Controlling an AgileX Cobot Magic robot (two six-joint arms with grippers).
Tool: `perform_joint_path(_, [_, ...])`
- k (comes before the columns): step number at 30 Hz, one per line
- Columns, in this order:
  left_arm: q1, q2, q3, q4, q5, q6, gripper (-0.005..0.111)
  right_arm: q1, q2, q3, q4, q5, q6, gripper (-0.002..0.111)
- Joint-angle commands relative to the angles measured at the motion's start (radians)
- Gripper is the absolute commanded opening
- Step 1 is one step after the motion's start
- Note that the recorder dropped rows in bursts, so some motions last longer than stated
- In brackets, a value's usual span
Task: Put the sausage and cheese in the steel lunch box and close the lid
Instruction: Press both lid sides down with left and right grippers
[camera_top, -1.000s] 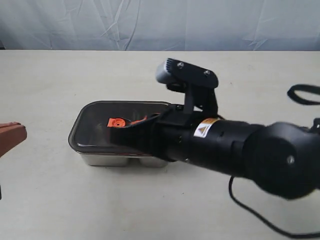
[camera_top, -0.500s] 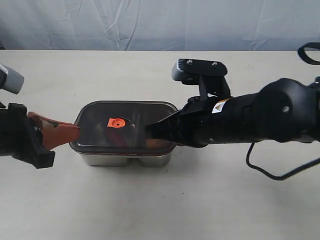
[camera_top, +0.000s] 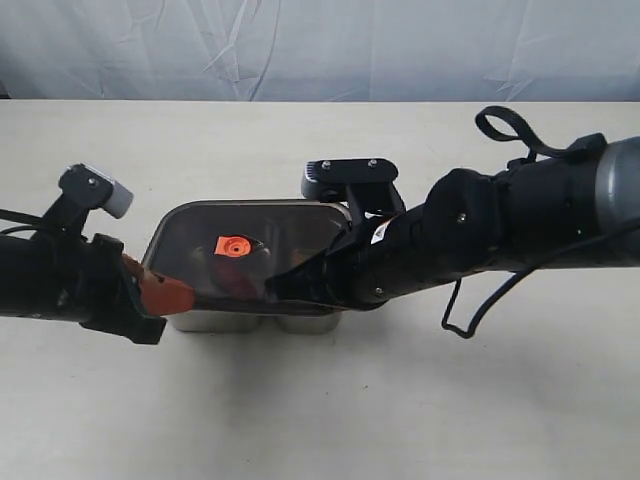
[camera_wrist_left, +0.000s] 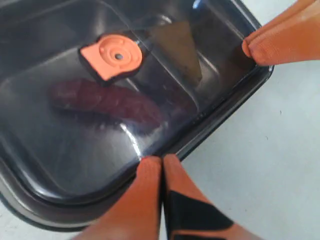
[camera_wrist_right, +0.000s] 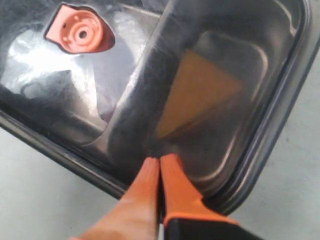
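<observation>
**On the lid's rim: two clenched pincers bearing down**

At the lid's edge, the left gripper (camera_wrist_left: 162, 161) had its orange fingers clenched together on nothing, with the tips set against the lid (camera_wrist_left: 65, 165) just inside the rim. The right gripper (camera_wrist_right: 159, 161) was also clenched and empty. Its tips sat on the lid near the rim, over the smaller compartment.

Under the smoky plastic, the sausage (camera_wrist_left: 105, 100) lay in the larger compartment, just beside the orange valve (camera_wrist_left: 111, 56). The cheese (camera_wrist_right: 197, 95) lay in the smaller one. The steel lunch box (camera_top: 230, 322) stood on the pale table (camera_top: 300, 410) between the two arms.

Both foods looked stowed, so the step in hand was probably seating the lid. To do that well, both grippers should push straight down together, close to the rim where the seal sits rather than on the flexible middle. An angled push could skid the tips off the slick plastic or shove the box sideways. Whether the rim was seated all the way round could not be told.
</observation>
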Motion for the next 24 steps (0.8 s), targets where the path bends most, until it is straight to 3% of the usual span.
perform_joint_path(1, [-0.02, 0.065, -0.012, -0.017, -0.008, 0.01, 0.0, -0.001, 0.023, -0.002, -0.015, 0.001, -0.008, 0.0])
perform_joint_path(10, [-0.02, 0.082, -0.012, -0.005, -0.083, 0.0, 0.0, -0.005, 0.023, -0.002, -0.015, -0.025, -0.008, 0.0])
perform_joint_path(18, [-0.02, -0.003, -0.076, -0.037, 0.064, 0.006, 0.0, -0.005, -0.067, -0.002, -0.013, -0.074, -0.008, 0.0])
perform_joint_path(24, [-0.02, -0.096, -0.099, -0.049, 0.06, 0.006, 0.0, -0.005, -0.145, -0.002, -0.015, -0.068, -0.008, 0.0])
